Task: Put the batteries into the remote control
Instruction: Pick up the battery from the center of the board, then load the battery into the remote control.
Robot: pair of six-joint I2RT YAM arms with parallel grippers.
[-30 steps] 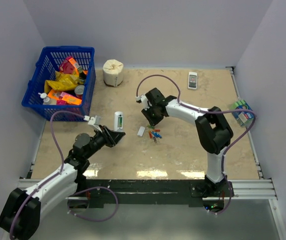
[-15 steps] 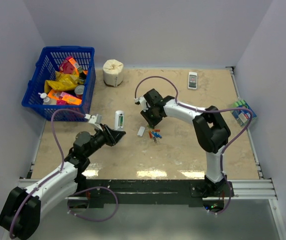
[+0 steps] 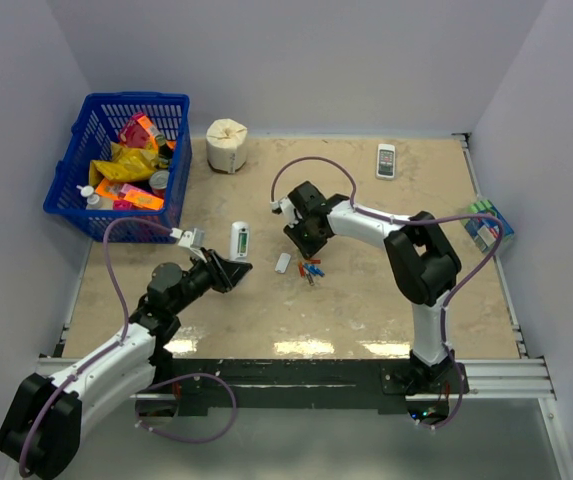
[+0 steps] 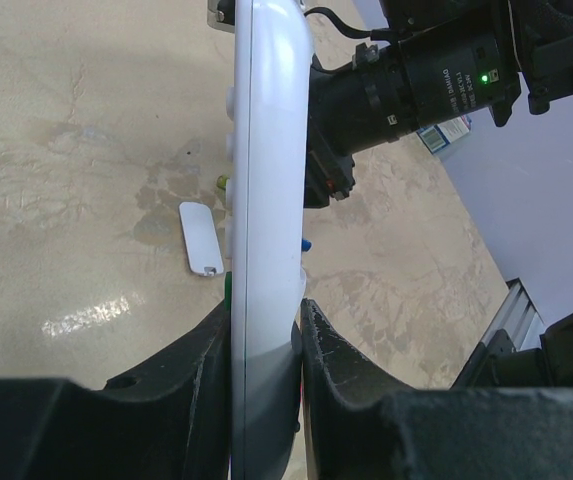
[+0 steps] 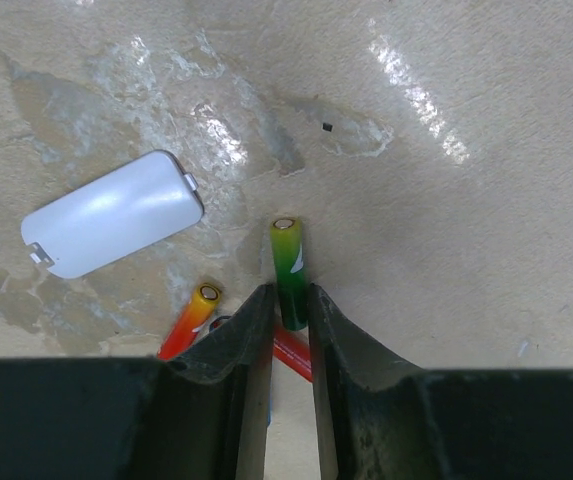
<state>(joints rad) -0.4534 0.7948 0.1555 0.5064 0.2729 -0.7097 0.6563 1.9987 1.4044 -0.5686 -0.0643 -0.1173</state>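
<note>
The left end effector (image 4: pixel 264 335) is clamped on the near end of the remote control (image 4: pixel 266 170), which it holds on edge. Just beyond, a loose white battery cover (image 5: pixel 111 225) lies flat on the table (image 3: pixel 366 295), beside the batteries (image 3: pixel 311 269). The right end effector (image 5: pixel 289 305) stands over them, its fingers drawn narrow and pinching one end of a green battery (image 5: pixel 288 255). An orange battery (image 5: pixel 190 318) and a red battery (image 5: pixel 291 350) lie beneath it. Far back are a white handset (image 3: pixel 386 160) and a blue basket (image 3: pixel 136 97).

Remote control (image 4: pixel 264 250) — glossy white plastic; batteries (image 5: pixel 289 262) shiny-wrapped; table (image 5: pixel 486 230) — polished stone-look, reflective.
</note>
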